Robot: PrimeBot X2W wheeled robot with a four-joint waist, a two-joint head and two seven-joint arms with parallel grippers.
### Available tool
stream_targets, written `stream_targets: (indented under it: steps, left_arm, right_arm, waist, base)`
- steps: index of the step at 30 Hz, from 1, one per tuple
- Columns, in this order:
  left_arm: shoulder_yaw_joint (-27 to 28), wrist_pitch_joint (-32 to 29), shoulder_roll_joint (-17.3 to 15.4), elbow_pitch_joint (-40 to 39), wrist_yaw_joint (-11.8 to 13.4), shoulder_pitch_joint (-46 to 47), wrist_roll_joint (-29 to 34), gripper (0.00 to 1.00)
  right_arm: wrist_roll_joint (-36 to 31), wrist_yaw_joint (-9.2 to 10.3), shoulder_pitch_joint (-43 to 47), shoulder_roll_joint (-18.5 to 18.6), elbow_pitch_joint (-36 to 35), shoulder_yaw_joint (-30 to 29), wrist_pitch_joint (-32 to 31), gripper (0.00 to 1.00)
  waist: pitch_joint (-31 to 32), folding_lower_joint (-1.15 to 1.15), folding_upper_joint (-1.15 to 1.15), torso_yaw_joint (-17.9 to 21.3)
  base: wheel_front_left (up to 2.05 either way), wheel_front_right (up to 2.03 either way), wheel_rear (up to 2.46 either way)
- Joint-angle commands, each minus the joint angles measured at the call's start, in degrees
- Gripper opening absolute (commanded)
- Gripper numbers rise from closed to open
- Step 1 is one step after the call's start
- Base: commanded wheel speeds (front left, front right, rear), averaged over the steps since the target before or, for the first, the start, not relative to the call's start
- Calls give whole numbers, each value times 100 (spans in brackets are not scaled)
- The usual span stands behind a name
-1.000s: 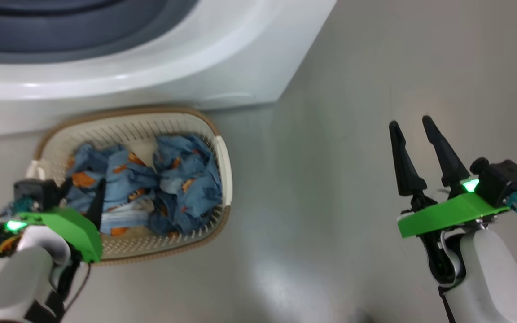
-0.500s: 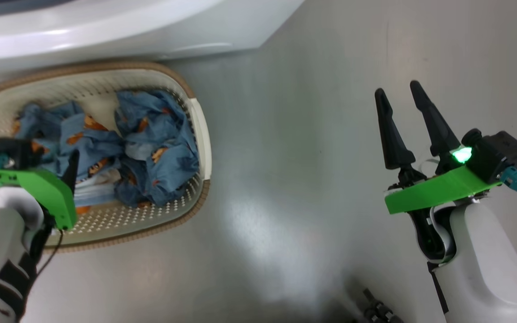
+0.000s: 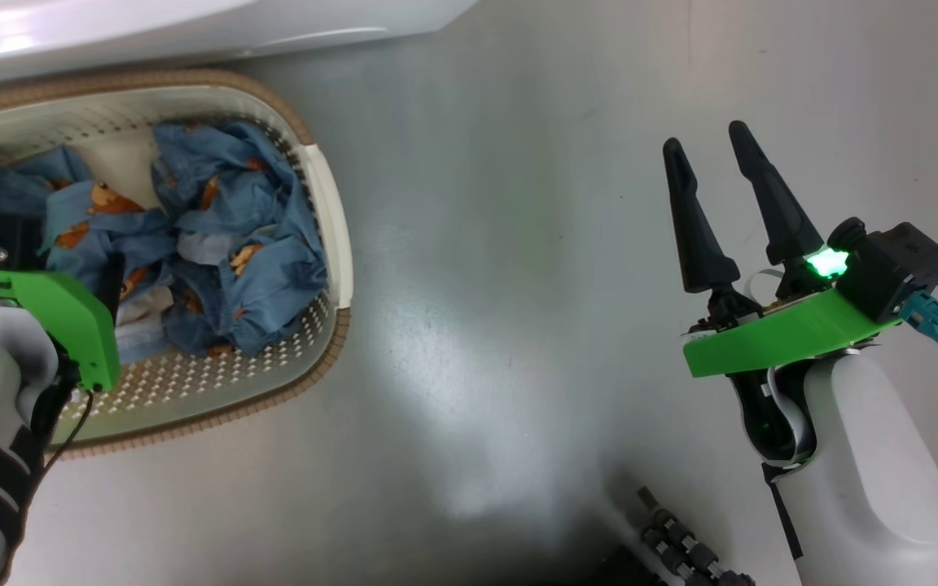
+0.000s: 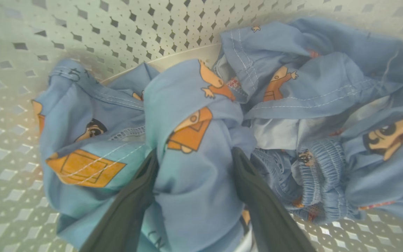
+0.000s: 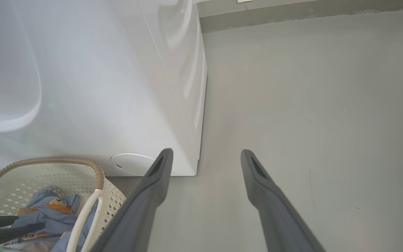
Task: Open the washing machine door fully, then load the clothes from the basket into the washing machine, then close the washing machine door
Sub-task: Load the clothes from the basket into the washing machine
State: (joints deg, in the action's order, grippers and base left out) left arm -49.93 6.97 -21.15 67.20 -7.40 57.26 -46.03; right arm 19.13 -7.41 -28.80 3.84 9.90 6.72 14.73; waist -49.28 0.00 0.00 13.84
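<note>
While the light blue clothes (image 3: 225, 236) with little orange figures lie in a heap inside the cream basket (image 3: 192, 382), the left gripper (image 4: 195, 154) is down among them. Its two dark fingers (image 4: 131, 210) are spread wide. A fat bunch of blue cloth sits between them and touches both. The fingers have not closed in on the bunch. More cloth lies to each side of it, and the basket's wall with its small holes shows behind.

The basket has a brown rim and stands on the floor (image 3: 501, 244), just in front of the white washing machine (image 5: 100, 87). A small round flap (image 5: 131, 163) is set low on the machine's front, near the basket's rim.

The right gripper (image 3: 704, 138) hangs over bare grey floor, well apart from the basket. Its fingers are wide apart too, and nothing is between them. A green light (image 3: 826, 262) glows by its wrist, above a green plate (image 3: 770, 338).
</note>
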Motion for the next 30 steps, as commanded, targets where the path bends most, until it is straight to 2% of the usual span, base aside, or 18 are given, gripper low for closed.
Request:
stream_targets:
  steps: [1,2,3,4,9,15,23,27,30]
  left_arm:
    - [25,-33,-230,41,-9,32,-107,100]
    - [-7,-55,-223,64,-9,44,-150,93]
    - [-45,-73,-216,78,-9,50,-186,35]
    - [-79,-79,-208,88,-9,52,-226,0]
    - [-168,-12,-138,89,-9,-6,-426,0]
    - [-159,342,-59,75,-9,-193,-808,0]
    - [-113,739,-32,-102,-9,-649,-1236,0]
    - [-165,794,6,-201,-9,-917,-1237,0]
    - [38,799,-4,-415,-9,-1065,-1168,0]
  right_arm:
    - [-69,-8,112,-41,-143,118,27,100]
    - [-73,-8,111,-44,-149,119,27,100]
    - [-79,-8,112,-46,-152,120,27,100]
    - [-85,-8,114,-48,-151,120,27,100]
    - [-106,-8,129,-51,-136,75,27,100]
    - [-90,-8,182,-46,-61,25,27,100]
    - [-6,-8,399,10,169,13,27,100]
    - [25,-8,597,105,327,32,27,100]
    - [54,-8,766,199,446,28,27,100]
  waist:
    - [-31,0,0,31]
    - [-32,0,0,33]
    - [-26,0,0,35]
    - [-13,0,0,32]
    - [110,0,0,-24]
    - [490,0,0,-147]
    - [1358,0,0,-326]
    - [1881,0,0,-442]
    - [2266,0,0,-539]
  base:
    - [0,0,0]
    - [0,0,0]
    - [0,0,0]
    - [0,0,0]
    - [0,0,0]
    - [0,0,0]
    - [0,0,0]
    - [0,0,0]
    - [0,0,0]
